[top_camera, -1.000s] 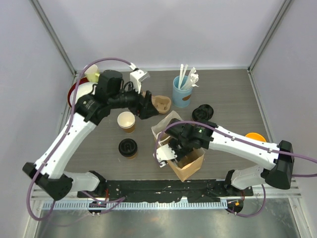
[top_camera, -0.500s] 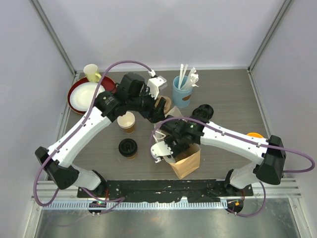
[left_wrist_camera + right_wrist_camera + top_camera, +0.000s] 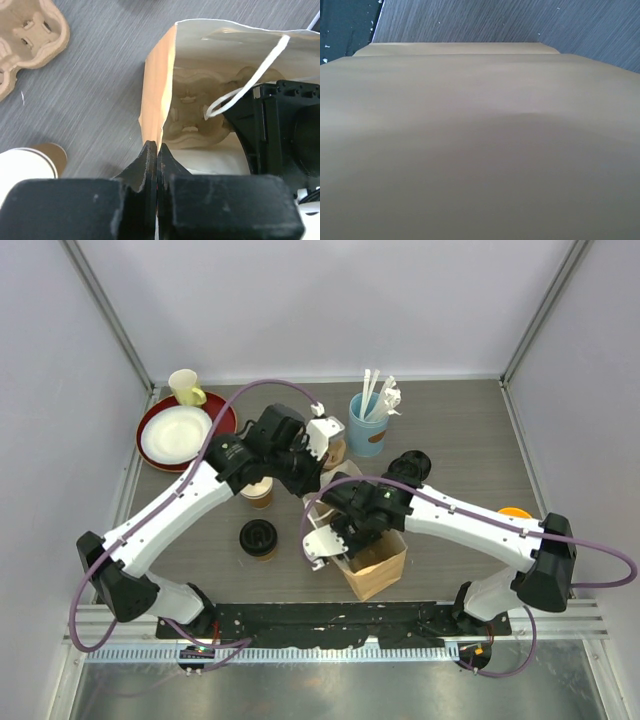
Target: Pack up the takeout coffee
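my left gripper (image 3: 156, 150) has just come across from beside the spare carrier (image 3: 30, 35) onto the bag (image 3: 159, 90) — a second ago it was clear of the paper, now the fingers are pinched together on the bag's far rim. i reckon that's holding the mouth open for loading. only a carrier's packed so far.

my right gripper (image 3: 352, 540) is at the near left side of the mouth. its camera shows only brown paper, so i can't tell if it's gripping.

in the bag there's one pulp carrier (image 3: 187, 117) flat on the bottom, wells empty. a lidded cup (image 3: 258, 538) stands on the table left of the bag, and the lidless cup (image 3: 22, 167) shows only white inside. second lidded cup — can't pick it out for sure.
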### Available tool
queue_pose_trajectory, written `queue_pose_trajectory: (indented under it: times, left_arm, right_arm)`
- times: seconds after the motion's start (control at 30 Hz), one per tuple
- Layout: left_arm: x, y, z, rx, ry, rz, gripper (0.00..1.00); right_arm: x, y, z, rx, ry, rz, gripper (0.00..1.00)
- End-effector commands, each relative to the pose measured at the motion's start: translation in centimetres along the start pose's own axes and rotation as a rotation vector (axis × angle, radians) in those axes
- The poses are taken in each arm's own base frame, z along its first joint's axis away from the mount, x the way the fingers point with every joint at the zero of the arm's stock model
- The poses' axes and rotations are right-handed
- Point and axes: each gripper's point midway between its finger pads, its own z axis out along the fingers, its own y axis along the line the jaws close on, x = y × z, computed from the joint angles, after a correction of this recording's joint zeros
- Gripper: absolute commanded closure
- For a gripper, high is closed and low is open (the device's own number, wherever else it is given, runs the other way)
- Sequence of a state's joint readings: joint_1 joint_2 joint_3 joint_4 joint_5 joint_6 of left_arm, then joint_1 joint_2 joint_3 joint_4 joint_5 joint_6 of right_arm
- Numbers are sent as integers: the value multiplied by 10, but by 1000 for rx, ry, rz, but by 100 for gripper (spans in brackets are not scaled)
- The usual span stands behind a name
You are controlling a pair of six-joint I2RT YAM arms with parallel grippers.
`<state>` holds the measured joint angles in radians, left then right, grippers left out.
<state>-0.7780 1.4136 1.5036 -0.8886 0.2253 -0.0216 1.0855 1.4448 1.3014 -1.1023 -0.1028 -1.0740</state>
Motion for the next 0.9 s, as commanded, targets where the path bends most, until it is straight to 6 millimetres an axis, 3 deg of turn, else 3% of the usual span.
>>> queue_pose_trajectory:
  times: [0.0,0.1,0.17,0.23,0.27,0.43,0.67,0.77,0.87]
  left_arm:
    - [-20,1,-26,-30,-39,51,100]
    - [-15,5,-34,-49,7,27,100]
    - [-17,18,-36,-78,-1,6,100]
    - [-28,21,-34,-37,-61,-19,100]
    - [-24,28,-28,-17,-60,-48,100]
    - [-1,17,-11,87,16,-86,100]
    - [4,18,-24,82,29,-91,100]
    - [7,17,-26,81,49,-95,100]
    - [10,18,-29,70,63,-94,100]
  right_arm:
    - [-2,1,-1,-53,25,-5,99]
    - [3,-1,4,-106,64,29,99]
    - [7,-6,7,-111,87,48,99]
    - [6,-10,16,-104,78,64,99]
    - [3,-10,18,-105,59,75,99]
    - [-10,6,32,-181,-16,145,99]
    - [1,18,55,-238,22,135,97]
    - [3,17,60,-249,36,134,91]
    - [0,7,56,-214,34,132,68]
